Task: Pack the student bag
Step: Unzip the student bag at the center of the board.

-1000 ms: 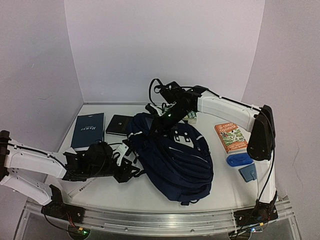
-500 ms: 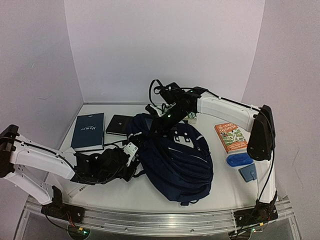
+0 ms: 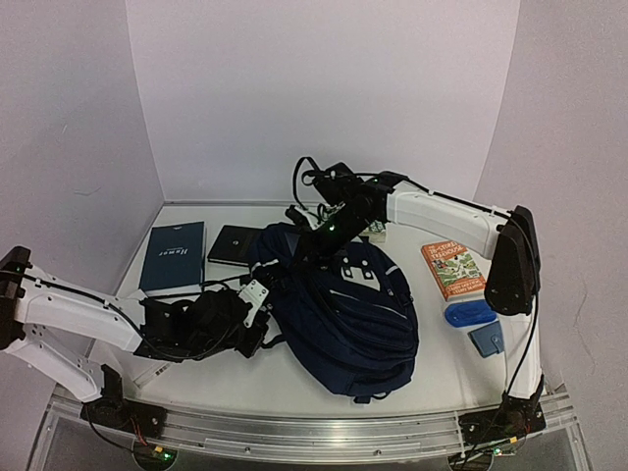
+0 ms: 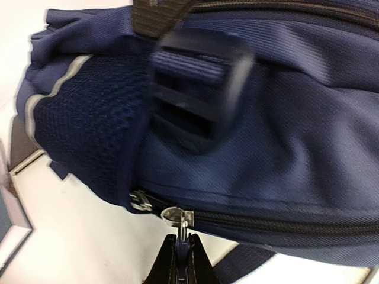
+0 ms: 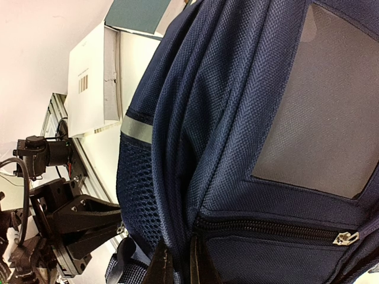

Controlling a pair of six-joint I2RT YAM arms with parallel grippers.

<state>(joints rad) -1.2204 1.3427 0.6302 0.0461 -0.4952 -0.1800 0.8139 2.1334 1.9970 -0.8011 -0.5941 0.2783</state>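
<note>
The bag (image 3: 353, 314) lies flat between both grippers. The left gripper (image 4: 180, 244) is pinched tight on the zipper pull (image 4: 177, 215) at the bag's left side. The right gripper (image 5: 177, 264) is clamped on a fold at the bag's top. The pull should travel straight along its track while the right keeps the cloth taut.

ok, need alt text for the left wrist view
The left gripper, at bottom centre, pinches the silver zipper pull of the navy student bag, which fills most of the frame. Above the pull is a blurred black strap buckle. At left are a mesh side pocket and a patch of white table.
</note>
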